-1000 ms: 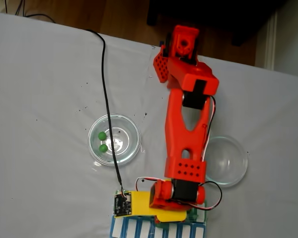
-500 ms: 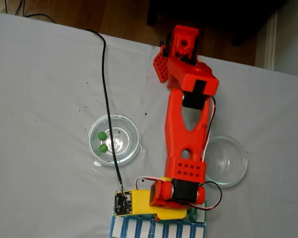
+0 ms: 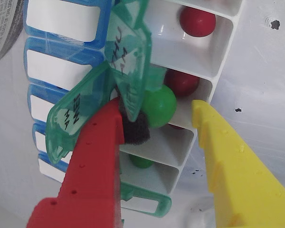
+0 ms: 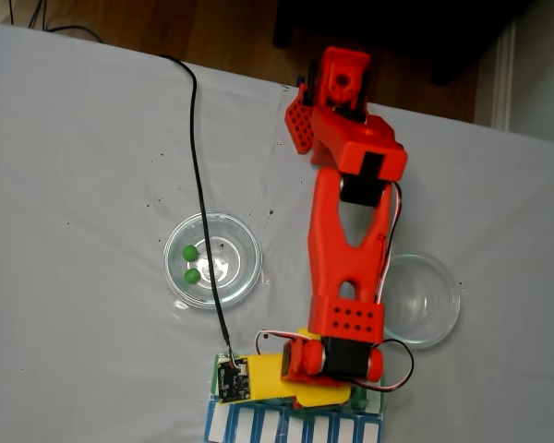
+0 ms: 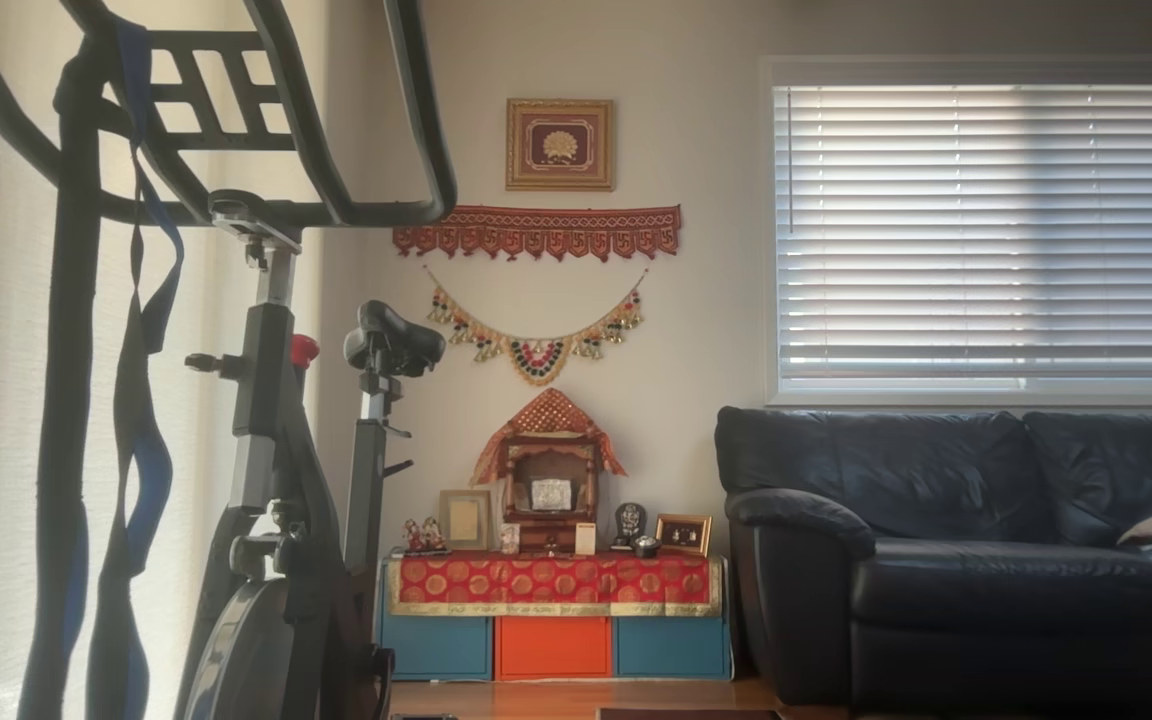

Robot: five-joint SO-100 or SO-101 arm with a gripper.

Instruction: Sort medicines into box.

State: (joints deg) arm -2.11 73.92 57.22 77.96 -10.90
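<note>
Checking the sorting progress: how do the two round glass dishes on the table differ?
In the fixed view, the left dish holds two green pills, while the right dish holds none. A black cable runs across the left dish; the red arm overlaps the right dish's near edge. Both are clear, round and about the same size.

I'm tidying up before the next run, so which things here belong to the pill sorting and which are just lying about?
Job:
pill organizer
green pill between the open gripper fingers
red pills
two green pills in the glass dish

Lying about:
empty glass dish
exercise bike
sofa
</note>
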